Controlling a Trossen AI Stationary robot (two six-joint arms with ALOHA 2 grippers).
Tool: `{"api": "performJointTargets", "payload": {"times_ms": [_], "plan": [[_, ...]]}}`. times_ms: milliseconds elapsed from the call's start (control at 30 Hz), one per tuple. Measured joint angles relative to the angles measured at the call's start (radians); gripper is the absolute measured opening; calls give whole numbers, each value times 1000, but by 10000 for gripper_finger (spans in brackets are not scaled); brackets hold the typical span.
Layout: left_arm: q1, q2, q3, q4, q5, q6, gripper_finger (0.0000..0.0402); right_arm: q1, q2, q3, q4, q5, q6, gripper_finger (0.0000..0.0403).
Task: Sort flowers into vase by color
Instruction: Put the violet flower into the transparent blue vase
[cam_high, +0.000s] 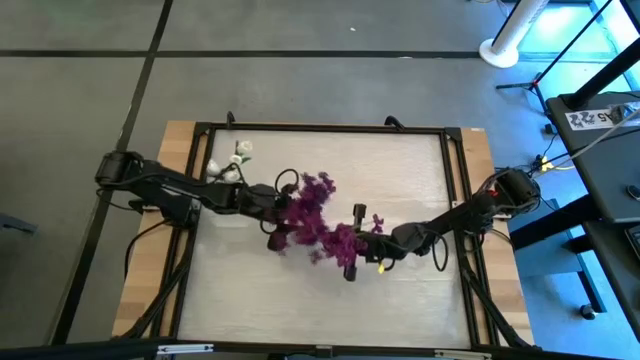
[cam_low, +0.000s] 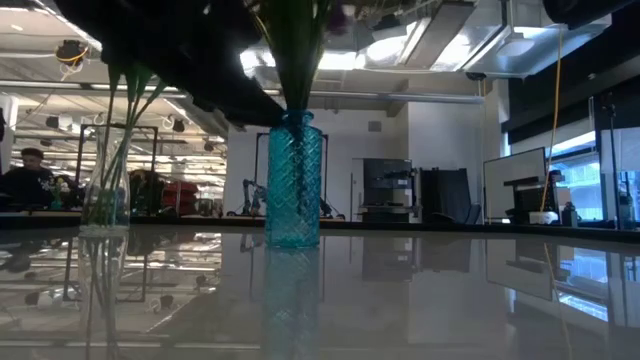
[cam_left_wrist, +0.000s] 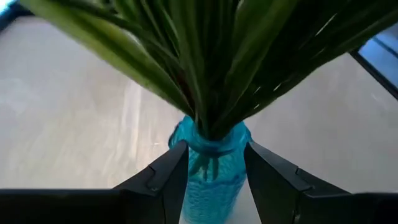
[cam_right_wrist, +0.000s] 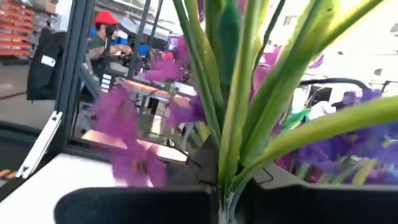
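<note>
Your left gripper (cam_left_wrist: 214, 180) clasping the blue vase (cam_left_wrist: 211, 168) neck beneath the purple flowers (cam_high: 315, 215), your right gripper (cam_right_wrist: 227, 199) pinched on one green stem (cam_right_wrist: 239, 124), white flowers (cam_high: 235, 160) apart.

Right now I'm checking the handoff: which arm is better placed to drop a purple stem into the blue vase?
Probably the right. The right gripper is shut on a purple flower beside the bunch, while the left gripper straddles the blue vase neck, steadying it.
</note>
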Motion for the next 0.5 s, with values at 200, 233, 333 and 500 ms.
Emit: {"api": "performJointTargets", "payload": {"times_ms": [200,233,333,500], "plan": [[-19,7,-1,4,23,-5,153,-40,-6,4,-15,-26,41,17],[-20,7,-1,5,23,-5,153,-42,-6,4,-22,-33,46,17],[-20,7,-1,5,23,-6,153,-45,-6,4,-41,-47,54,17],[-20,7,-2,11,22,-7,153,-45,-6,4,-92,-63,89,17]]}}
